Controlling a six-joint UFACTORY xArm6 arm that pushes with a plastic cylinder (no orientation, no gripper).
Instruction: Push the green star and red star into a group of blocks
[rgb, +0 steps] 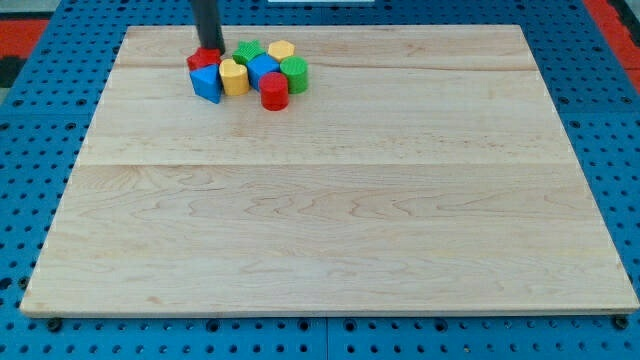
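My tip (212, 48) stands at the view's top left, touching the top of the red star (203, 59). The red star sits at the left end of a tight cluster of blocks. The green star (248, 50) sits at the cluster's top, next to a yellow block (281, 50). Below them lie a blue triangle (207, 83), a yellow block (233, 76), a blue block (263, 69), a green cylinder (294, 74) and a red cylinder (274, 91). The blocks touch or nearly touch one another.
The wooden board (330, 220) lies on a blue pegboard surface (30, 200). The cluster sits close to the board's top edge.
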